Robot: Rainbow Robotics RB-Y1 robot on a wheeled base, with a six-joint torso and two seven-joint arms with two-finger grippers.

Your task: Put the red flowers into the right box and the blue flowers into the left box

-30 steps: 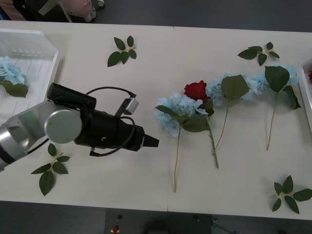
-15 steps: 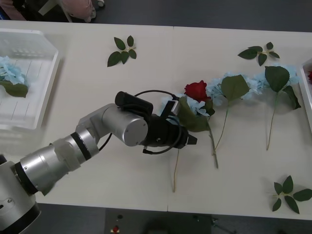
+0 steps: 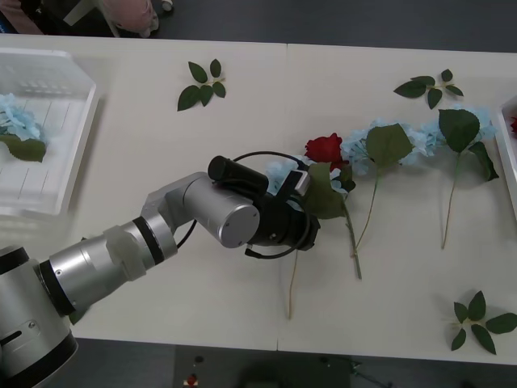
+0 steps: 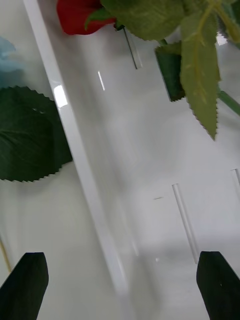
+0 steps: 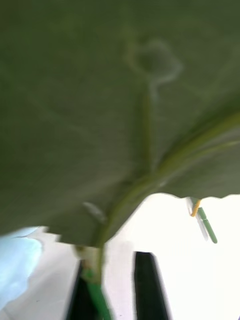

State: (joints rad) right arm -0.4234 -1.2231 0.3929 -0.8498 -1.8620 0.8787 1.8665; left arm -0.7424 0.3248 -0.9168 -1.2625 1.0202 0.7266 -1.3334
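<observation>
Compared with half a second ago, we see the left arm reaching a little farther along the table [image 3: 202, 145]; the left gripper [image 3: 309, 229] now sits right over the stem of the nearest blue flower [image 3: 284, 171], whose big leaf has tipped up slightly against the wrist. A second ago that arm was still well short of the blooms.

In the left wrist view the two black fingers [image 5: 147, 285] stand close together with the green stem [image 5: 97, 292] running down between them. The picture is blurred there, so we think the gripper is nearly closed on the stem, though we cannot be sure it is pinching firmly. A broad green leaf [image 5: 100, 110] lies just in front of that camera.

The red flower [image 3: 325, 149] lies just beside the blue bloom, touching its leaves. Two more blue flowers [image 3: 420, 136] lie farther to the right on the table. One blue flower [image 3: 16, 121] already rests in the left box [image 3: 73, 121].

The right gripper [image 4: 120, 287] hangs wide open over the right box [image 4: 75, 145], holding nothing; a red flower [image 4: 80, 15] lies inside that box.

Loose leaf sprigs [image 3: 202, 85] are scattered around.
</observation>
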